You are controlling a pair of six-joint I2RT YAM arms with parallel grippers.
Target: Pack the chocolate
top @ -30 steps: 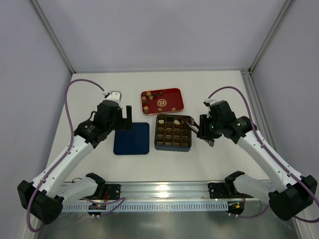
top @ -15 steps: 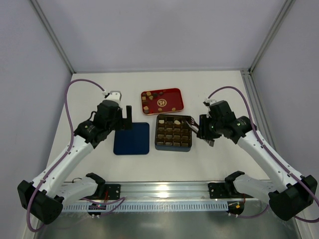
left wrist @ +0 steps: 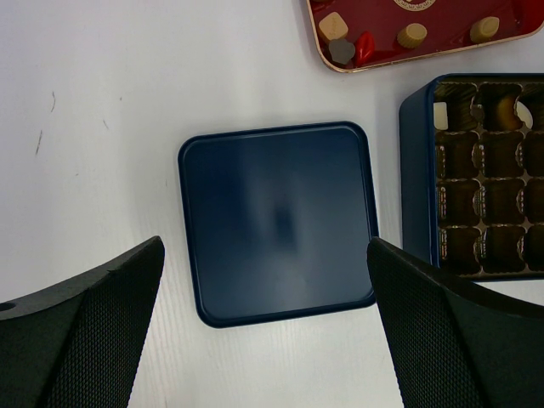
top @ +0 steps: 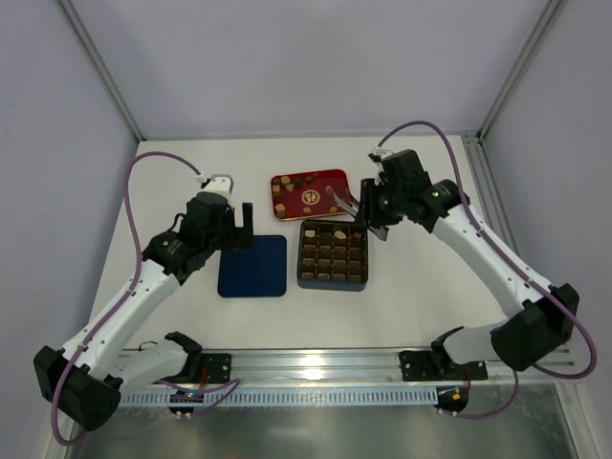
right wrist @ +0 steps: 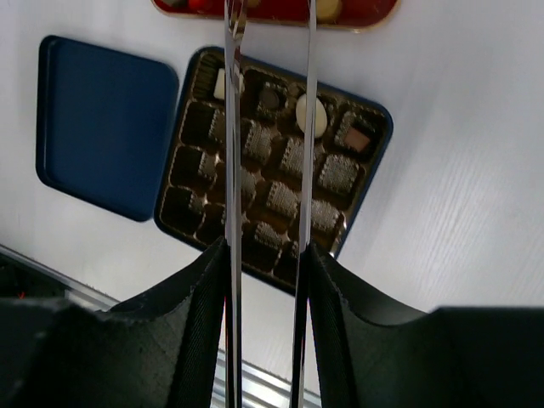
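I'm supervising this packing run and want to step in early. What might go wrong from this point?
1. The tweezers in the right claw are long and thin, with blades apart, reaching over the red tray; the tiny chocolate pieces may slip or get flicked out.
2. Only a few far-row cells of the box look filled; a piece dropped early may land in a cell already taken, like that of the round whitish piece.

The white worktop carries three things near the middle of the top view. A red tray lies uppermost, with a dark gridded box just below it, a small gap between them. A flat blue square lid lies just left of the box, not touching it. A metal rail runs along the lower edge.
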